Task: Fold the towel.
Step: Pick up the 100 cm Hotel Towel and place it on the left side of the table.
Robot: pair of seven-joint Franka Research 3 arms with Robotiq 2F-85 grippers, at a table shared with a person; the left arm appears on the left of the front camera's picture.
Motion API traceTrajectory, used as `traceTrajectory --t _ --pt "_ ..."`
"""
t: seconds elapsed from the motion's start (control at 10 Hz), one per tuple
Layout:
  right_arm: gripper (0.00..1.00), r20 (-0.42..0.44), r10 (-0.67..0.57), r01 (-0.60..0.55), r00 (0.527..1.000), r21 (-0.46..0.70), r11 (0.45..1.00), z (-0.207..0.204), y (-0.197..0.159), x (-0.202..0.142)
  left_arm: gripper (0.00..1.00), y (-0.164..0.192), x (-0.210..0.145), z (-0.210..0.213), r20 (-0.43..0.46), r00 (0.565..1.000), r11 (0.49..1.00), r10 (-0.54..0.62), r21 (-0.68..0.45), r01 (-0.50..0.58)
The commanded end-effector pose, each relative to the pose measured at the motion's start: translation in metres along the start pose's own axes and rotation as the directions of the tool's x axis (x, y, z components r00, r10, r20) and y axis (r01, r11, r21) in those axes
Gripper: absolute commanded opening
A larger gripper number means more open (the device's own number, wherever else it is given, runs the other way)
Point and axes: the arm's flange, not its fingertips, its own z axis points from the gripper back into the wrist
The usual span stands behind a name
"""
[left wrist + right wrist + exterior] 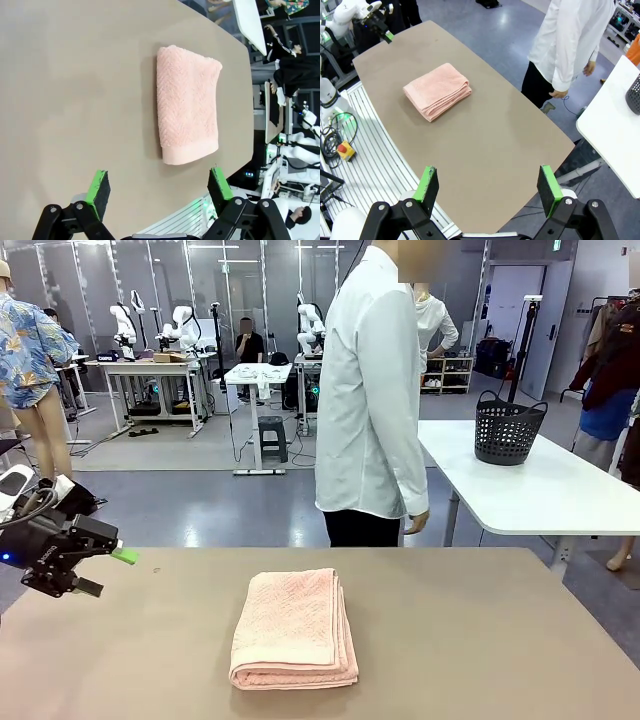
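Item: salmon-pink terry towel with herringbone texture (294,629) — lies folded in a compact stack of layers at the middle of the beige table (480,640), touched by neither arm.

Left gripper (159,189) — jaws wide apart, empty, hovering off the towel's plain-border end, near the table's edge.

Right gripper (489,184) — jaws wide apart, empty, high and well apart from the towel.

Step in hand, as judged: folding looks finished; best done by keeping both claws clear so the stack is not disturbed.

View notes: the right wrist view shows the stacked layer edges and the person in a white shirt (568,38) beyond the towel; the left wrist view shows the border band flat
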Motion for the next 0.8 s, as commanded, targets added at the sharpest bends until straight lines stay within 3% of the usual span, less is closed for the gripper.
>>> traceTrajectory --t 0.0,0.3,0.4,0.6,0.7 --pt "1.00 -0.001 -0.004 0.004 1.000 0.002 1.000 0.001 0.000 0.000 1.00 0.000 0.002 0.007 0.003 1.000 1.000 -0.005 0.003 0.005" --pt "1.00 -0.001 -0.004 0.004 1.000 0.002 1.000 0.001 0.000 0.000 1.00 0.004 0.002 0.005 0.011 1.000 1.000 0.008 0.009 -0.008" --pt "1.00 -0.001 -0.004 0.004 1.000 0.002 1.000 0.001 0.000 0.000 1.00 0.013 0.003 -0.002 -0.023 0.999 0.992 -0.032 -0.119 0.029" --pt "1.00 -0.001 -0.004 0.004 1.000 0.002 1.000 0.001 0.000 0.000 1.00 0.016 0.008 -0.049 -0.052 0.994 0.968 -0.092 -0.239 0.077" --pt "1.00 -0.001 -0.004 0.004 1.000 0.002 1.000 0.001 0.000 0.000 1.00 0.021 0.008 -0.076 -0.062 0.992 0.967 -0.113 -0.238 0.096"
